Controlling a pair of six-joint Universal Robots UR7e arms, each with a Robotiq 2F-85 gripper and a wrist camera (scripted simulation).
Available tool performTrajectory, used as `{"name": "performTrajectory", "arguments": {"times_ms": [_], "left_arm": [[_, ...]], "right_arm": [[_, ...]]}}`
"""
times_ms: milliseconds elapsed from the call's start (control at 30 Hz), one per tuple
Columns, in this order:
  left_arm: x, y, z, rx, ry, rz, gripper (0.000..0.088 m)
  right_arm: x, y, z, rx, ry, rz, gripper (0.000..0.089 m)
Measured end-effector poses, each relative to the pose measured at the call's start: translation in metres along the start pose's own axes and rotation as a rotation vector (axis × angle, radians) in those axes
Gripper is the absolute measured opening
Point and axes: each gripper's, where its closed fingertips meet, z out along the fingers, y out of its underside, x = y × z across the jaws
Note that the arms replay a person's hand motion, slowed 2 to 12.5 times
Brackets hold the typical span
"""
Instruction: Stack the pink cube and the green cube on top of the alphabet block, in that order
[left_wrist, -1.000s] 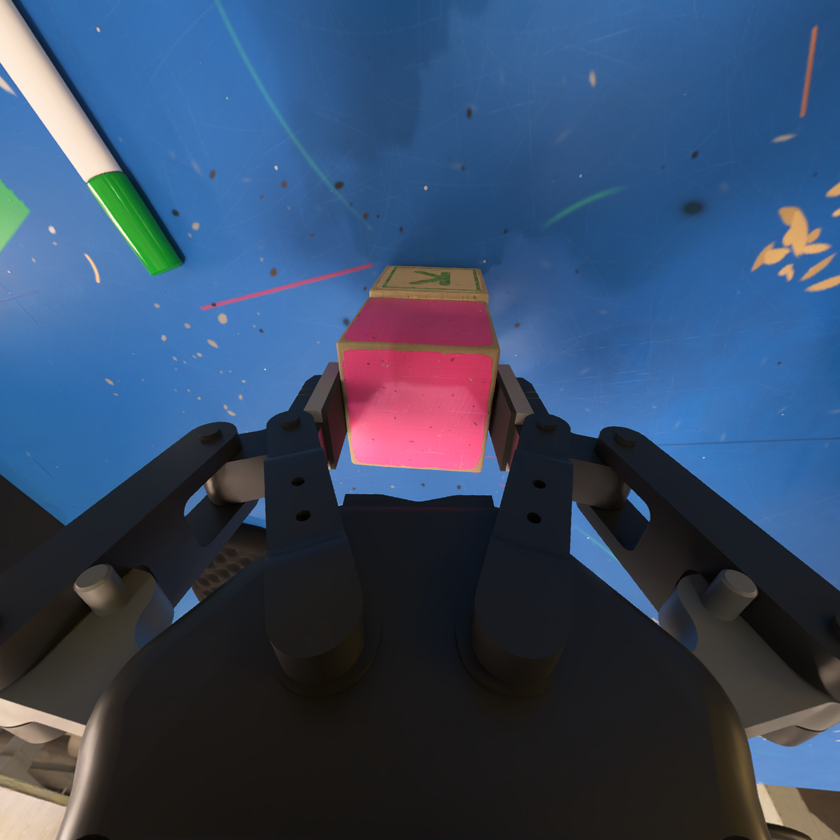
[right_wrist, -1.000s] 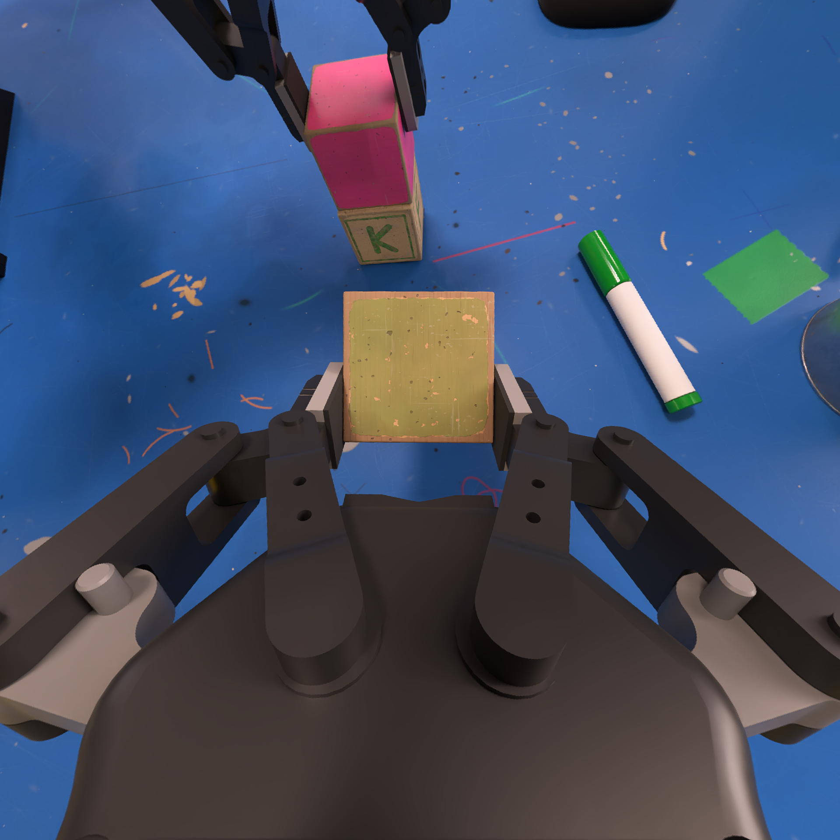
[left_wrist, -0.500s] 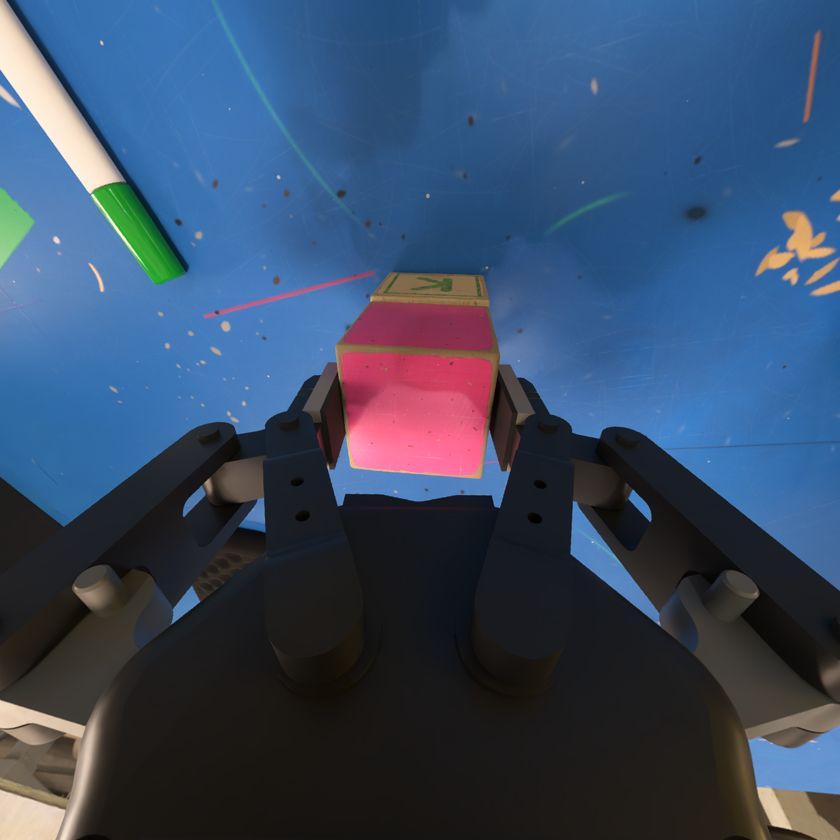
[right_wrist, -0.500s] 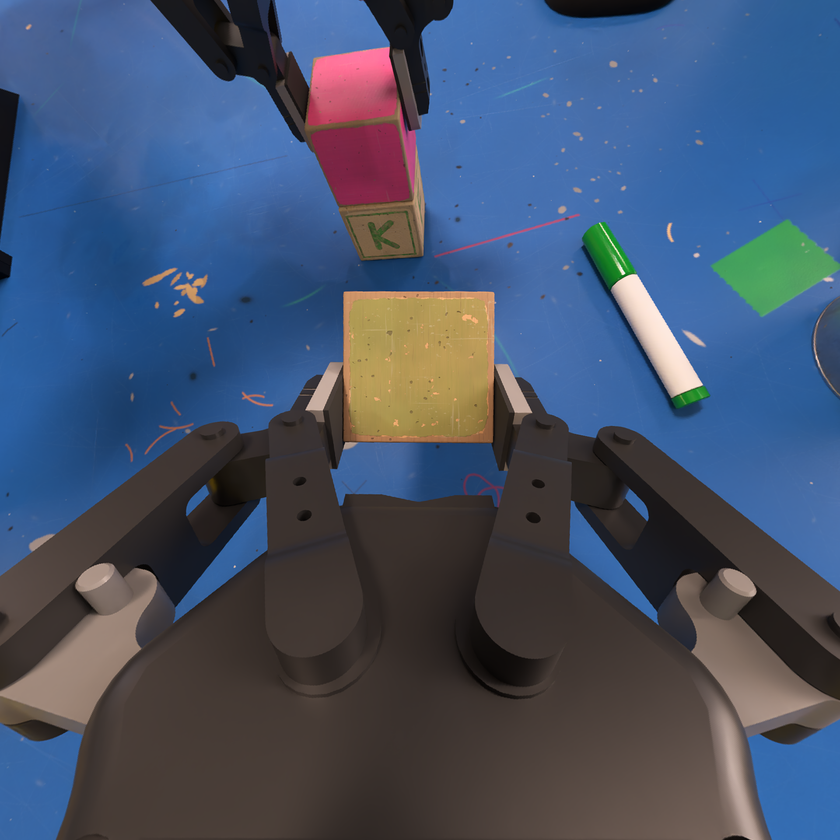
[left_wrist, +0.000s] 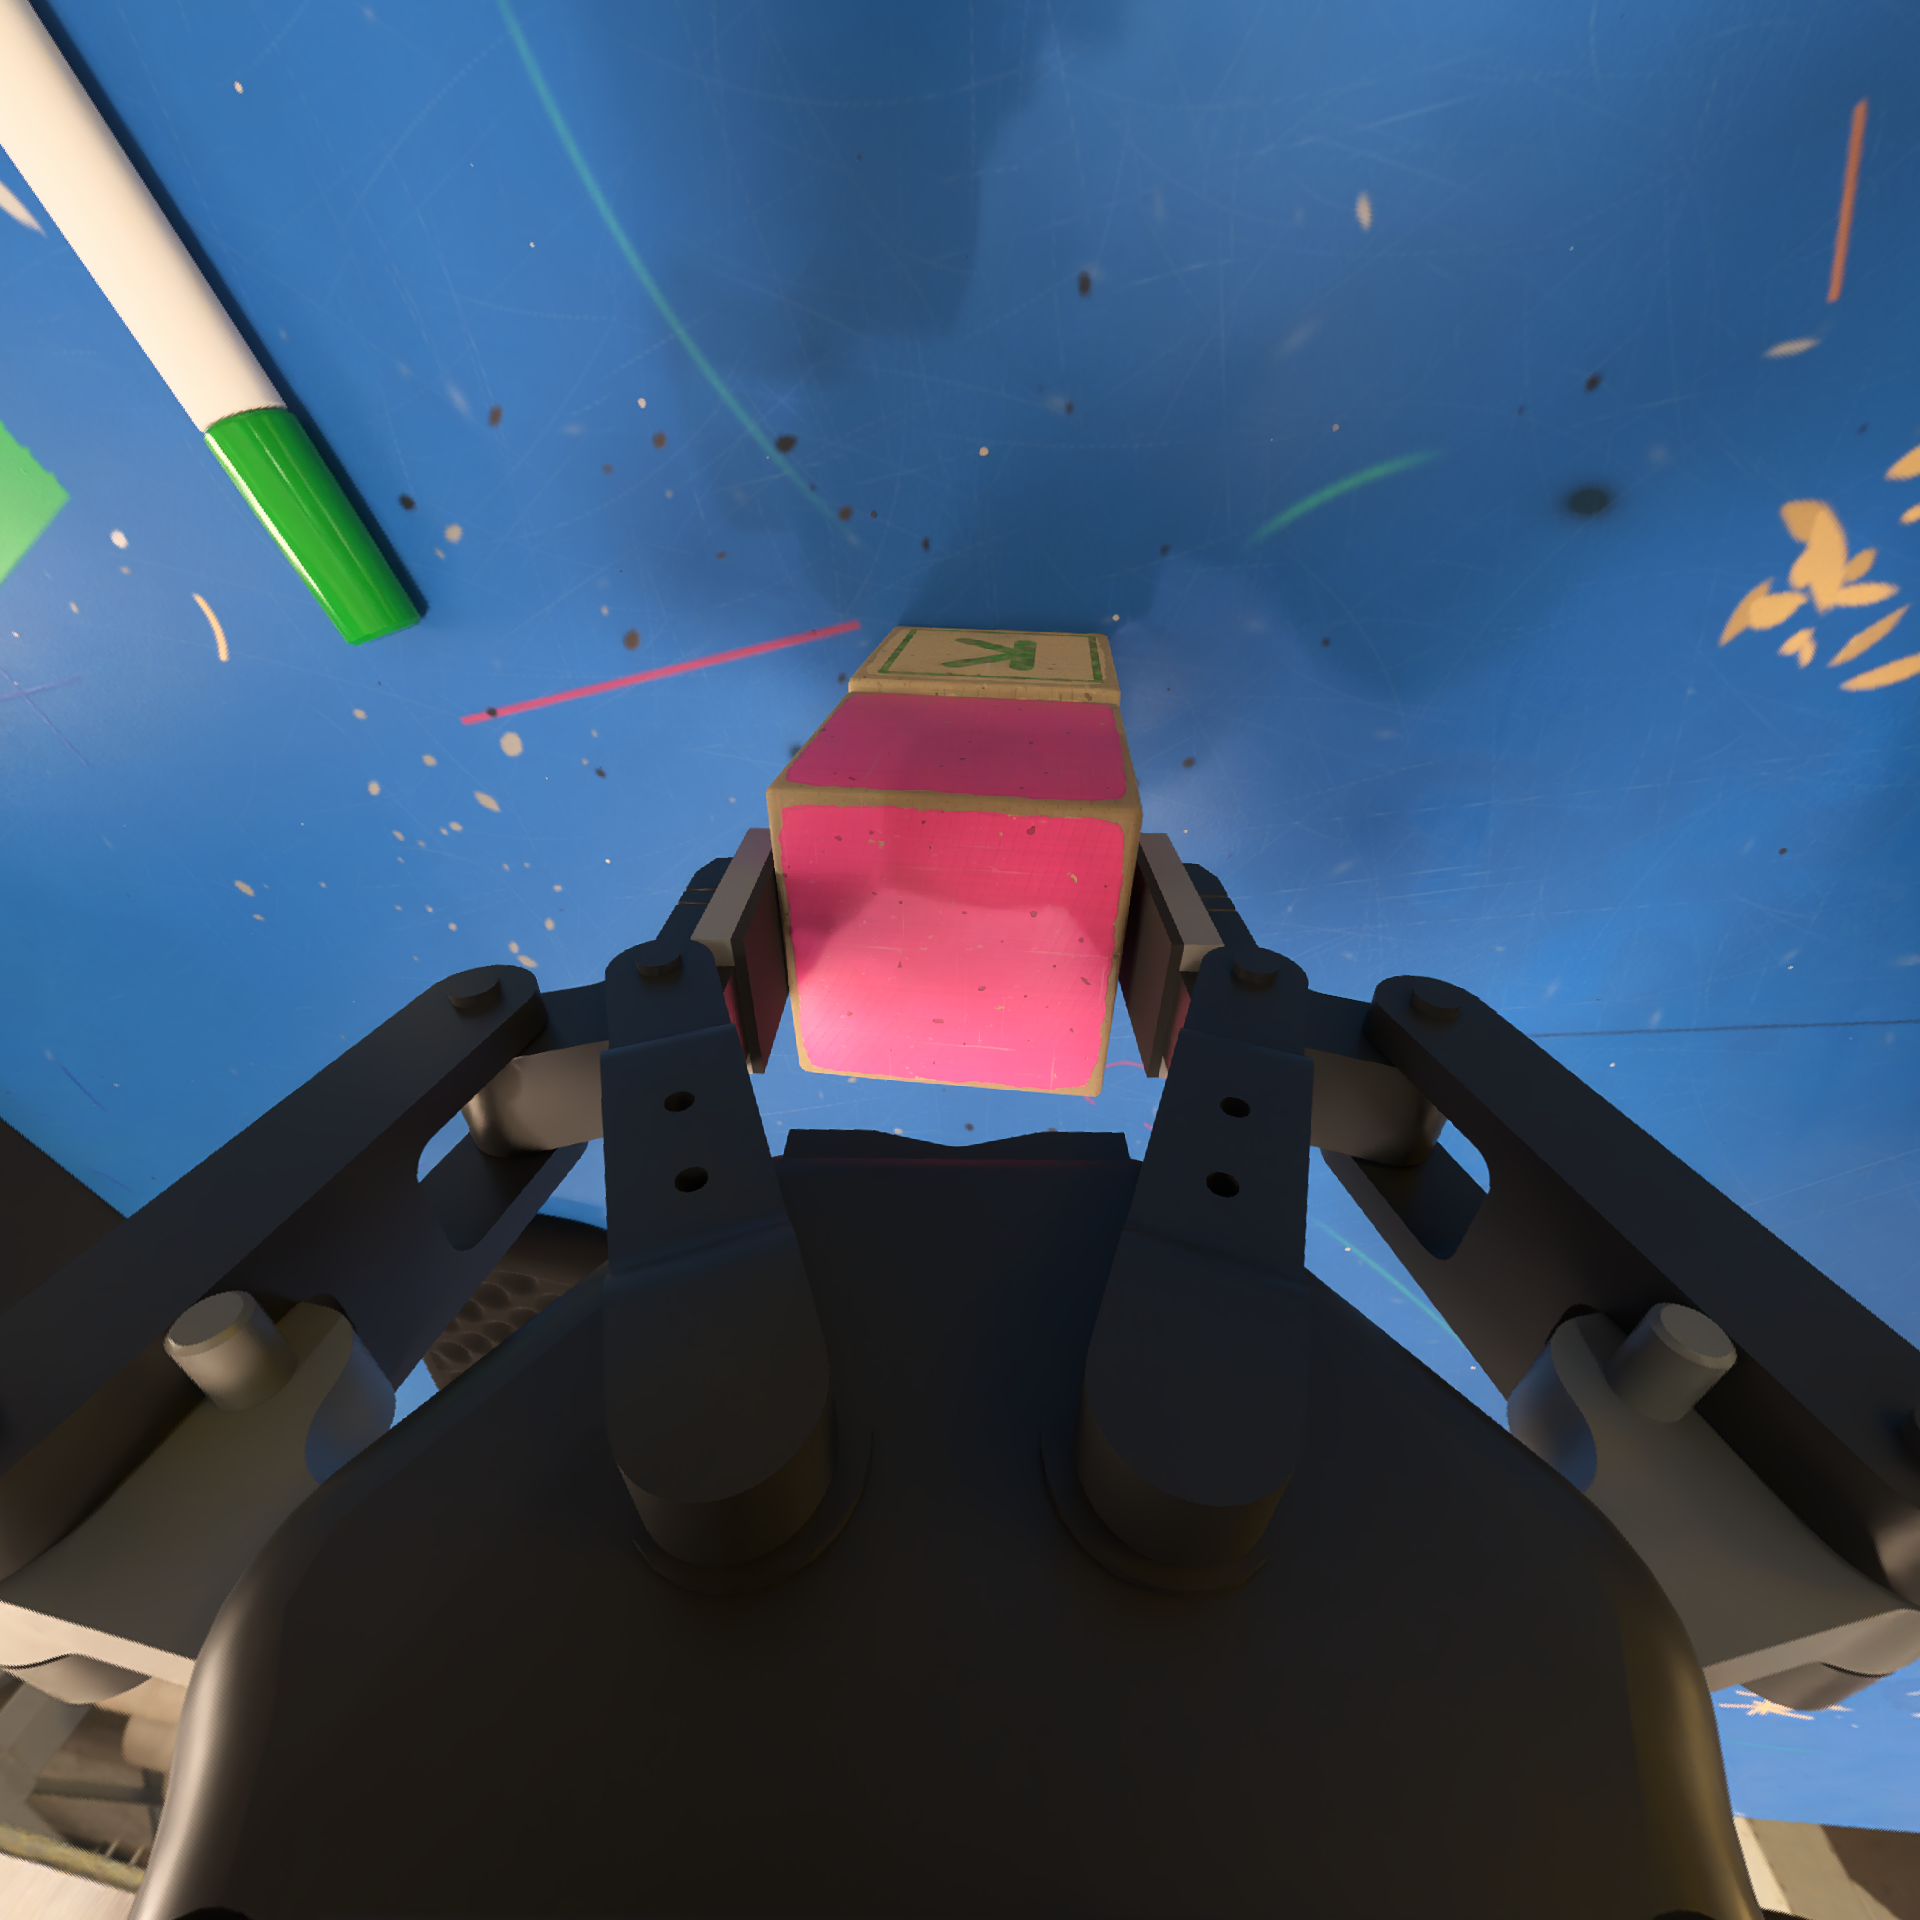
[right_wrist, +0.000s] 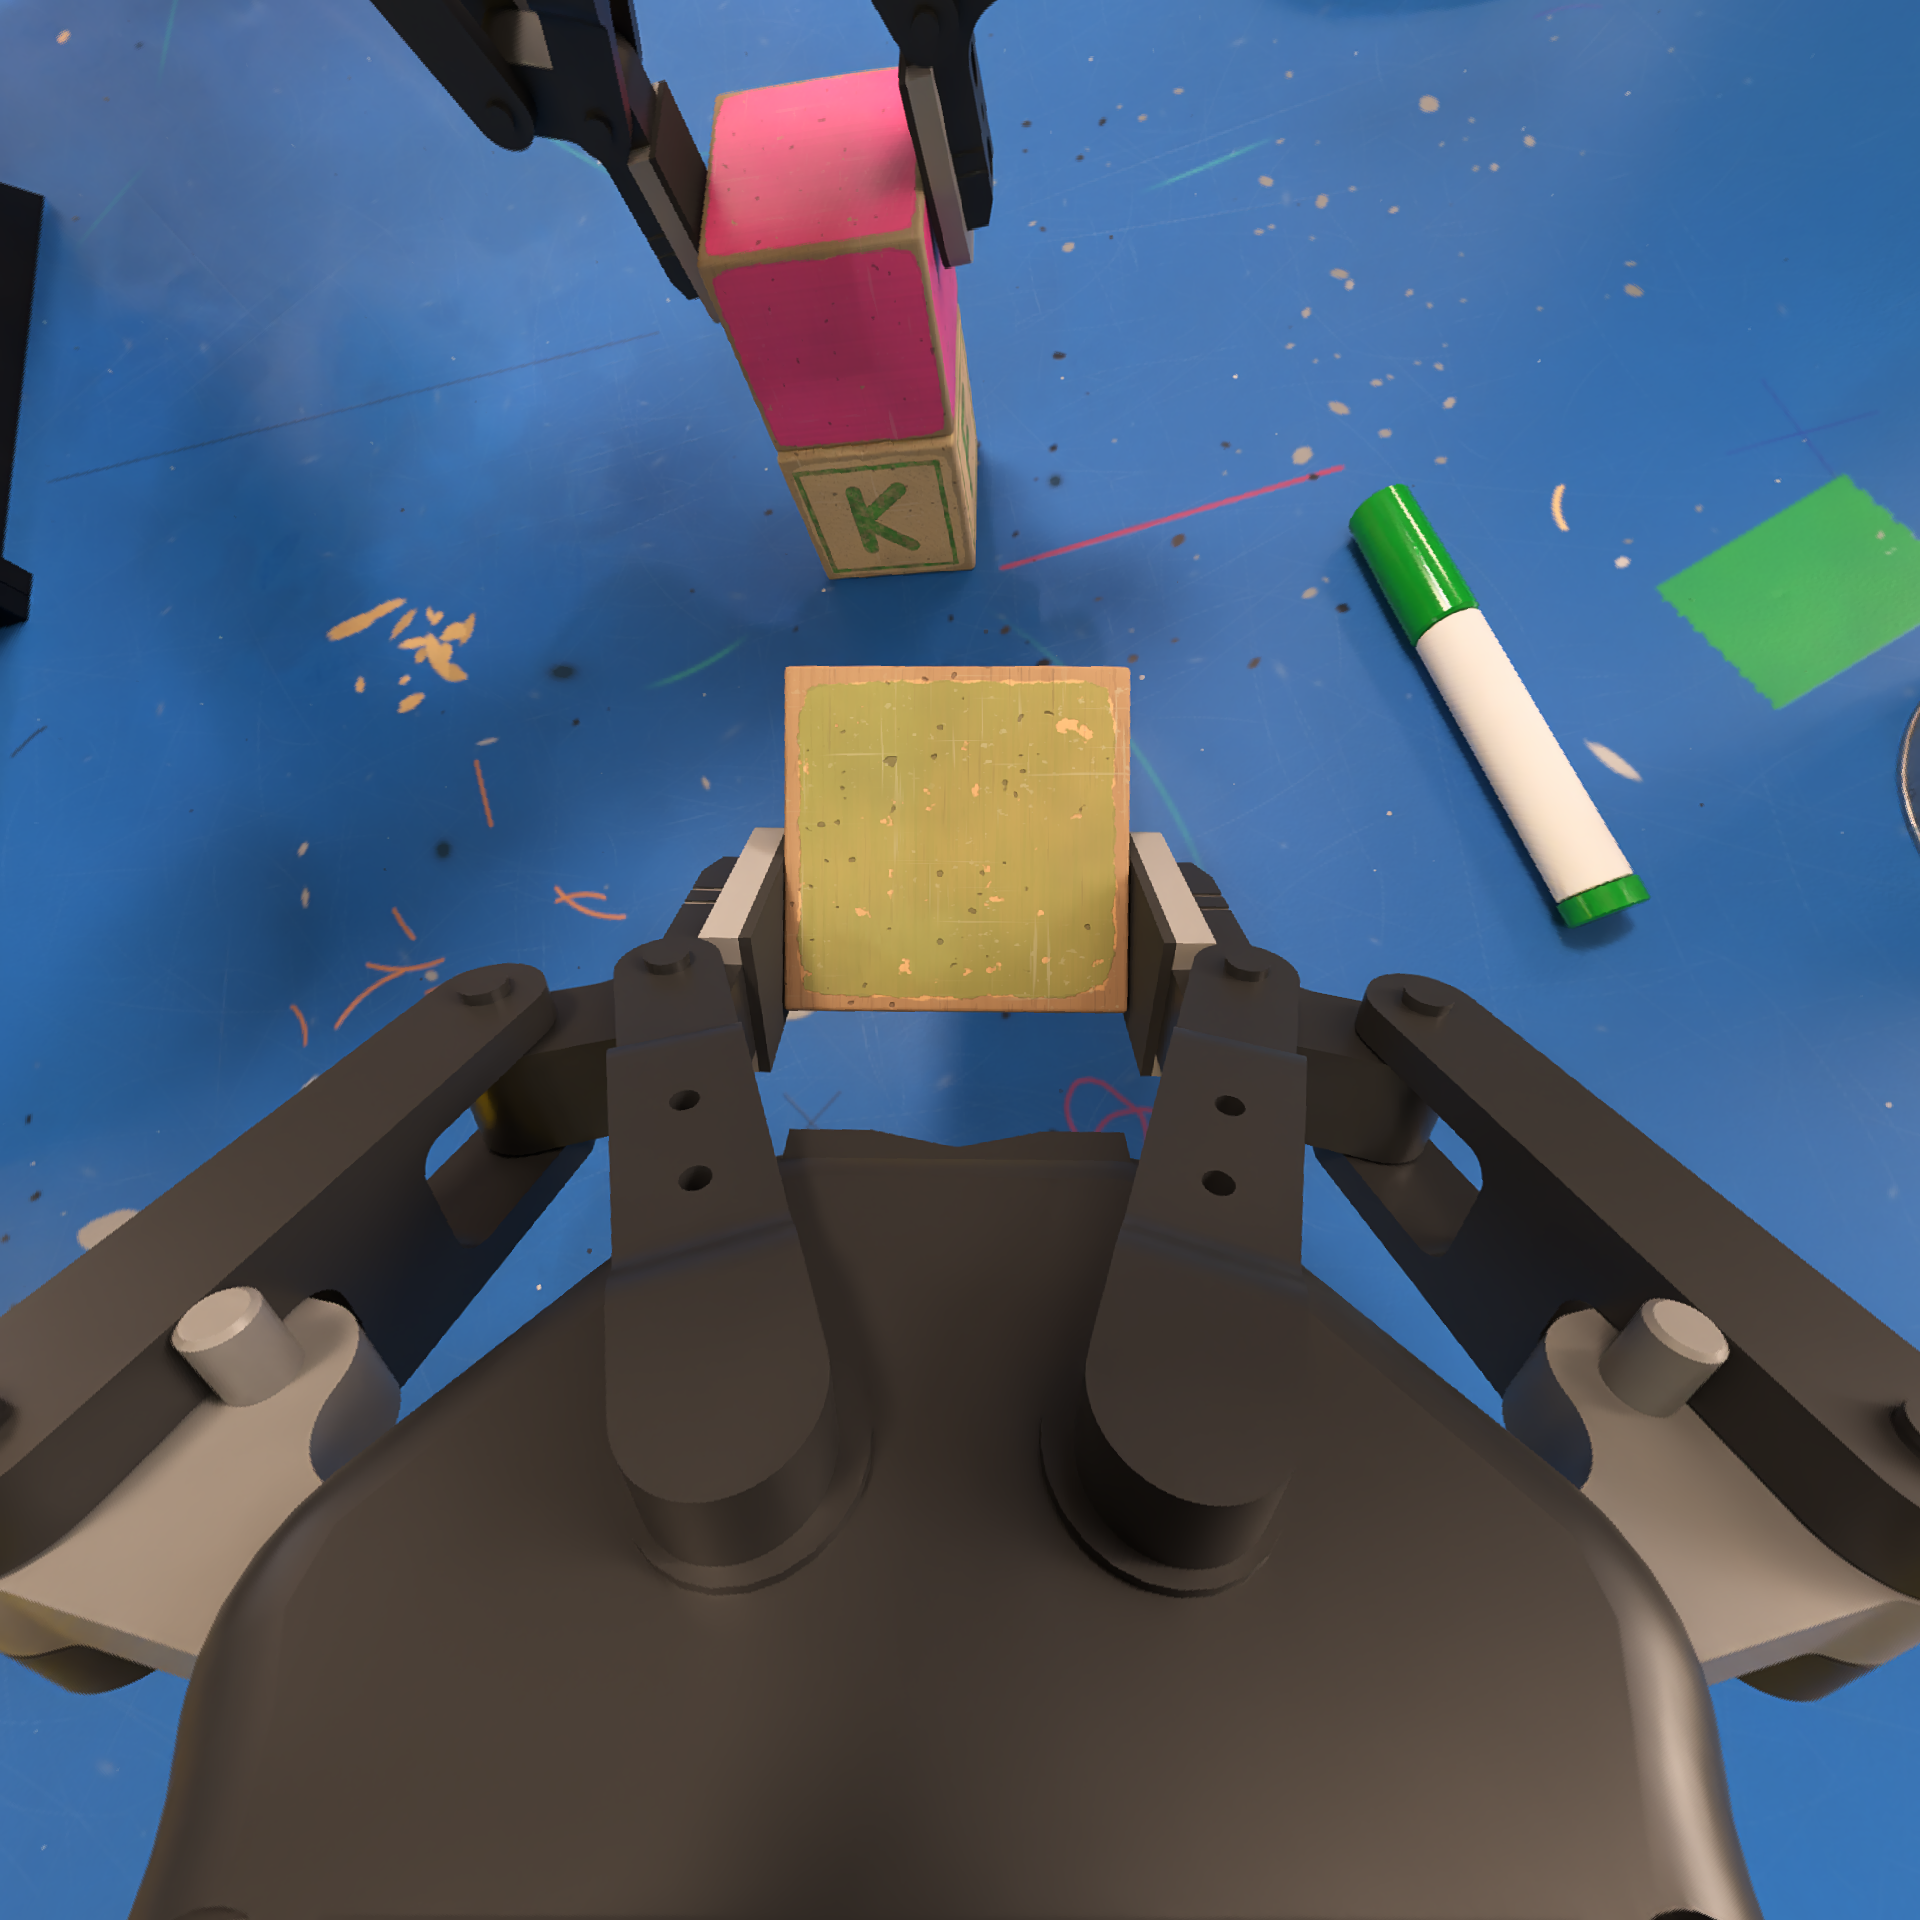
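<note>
The pink cube (left_wrist: 951, 935) is between the fingers of my left gripper (left_wrist: 954, 951), which is shut on it. It sits squarely on top of the wooden alphabet block (left_wrist: 987, 660), whose top edge shows just beyond it. The right wrist view shows this stack from the side: the pink cube (right_wrist: 842, 332) is on the alphabet block (right_wrist: 883, 514), with the left gripper's fingers (right_wrist: 940, 156) on both its sides. My right gripper (right_wrist: 956, 914) is shut on the green cube (right_wrist: 956, 836) and holds it above the blue table, in front of the stack.
A green-capped white marker (right_wrist: 1496, 707) lies right of the stack; it also shows in the left wrist view (left_wrist: 208, 343). A flat green patch (right_wrist: 1797, 592) lies beyond it. A dark object (right_wrist: 16, 395) is at the left edge. The table (right_wrist: 312, 416) is blue and speckled.
The left gripper has hardly moved with the pink cube, which hides about as much of the alphabet block as before. The right gripper has drifted a little, still holding the green cube.
</note>
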Motion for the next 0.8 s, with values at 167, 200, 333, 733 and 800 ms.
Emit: {"name": "performTrajectory", "arguments": {"times_ms": [167,200,333,733,800], "left_arm": [[0.001,0.001,-0.001,0.014,0.004,-0.011,0.064],[0.001,0.001,-0.002,0.019,0.004,-0.013,0.0672],[0.0,0.001,-0.006,0.047,-0.003,-0.025,0.0674],[-0.004,0.01,-0.034,0.22,-0.098,-0.097,0.0715],[-0.003,0.013,-0.041,0.262,-0.117,-0.113,0.0713]], "right_arm": [[0.0,0.0,0.001,-0.005,-0.003,0.0,0.0517],[0.0,0.0,0.001,-0.006,-0.003,-0.001,0.0517],[0.0,0.0,0.001,-0.006,-0.003,-0.004,0.0517],[-0.004,-0.013,-0.001,0.031,-0.004,-0.037,0.0517],[-0.005,-0.016,-0.002,0.039,-0.005,-0.044,0.0517]]}}
